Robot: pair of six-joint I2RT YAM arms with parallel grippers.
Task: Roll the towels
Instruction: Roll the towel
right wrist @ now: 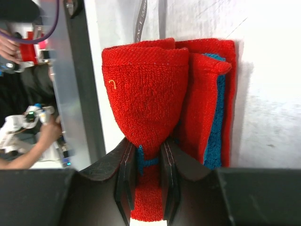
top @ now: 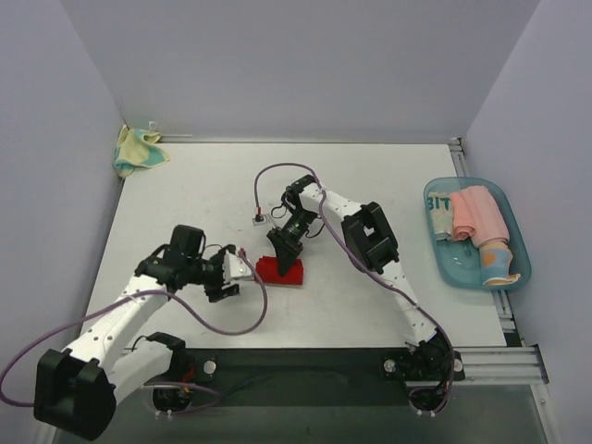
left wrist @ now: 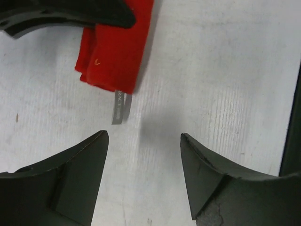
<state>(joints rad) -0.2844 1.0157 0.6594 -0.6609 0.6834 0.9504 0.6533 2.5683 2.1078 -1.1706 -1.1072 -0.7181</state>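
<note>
A red towel (top: 278, 269) with a blue inner face lies folded mid-table. My right gripper (right wrist: 148, 155) is shut on a raised fold of the red towel (right wrist: 146, 94), pinched between both pads; from above the right gripper (top: 285, 252) stands over the cloth's far side. The left gripper (left wrist: 143, 136) is open over bare table, just short of the red towel (left wrist: 115, 52) and its grey label (left wrist: 120, 107), and holds nothing. In the top view the left gripper (top: 242, 270) sits at the towel's left end. A pale yellow and teal towel (top: 139, 151) lies crumpled in the back left corner.
A light blue tray (top: 460, 275) at the right edge holds rolled towels, among them a pink one (top: 476, 215). Grey walls close the back and both sides. Purple cables loop over the table near both arms.
</note>
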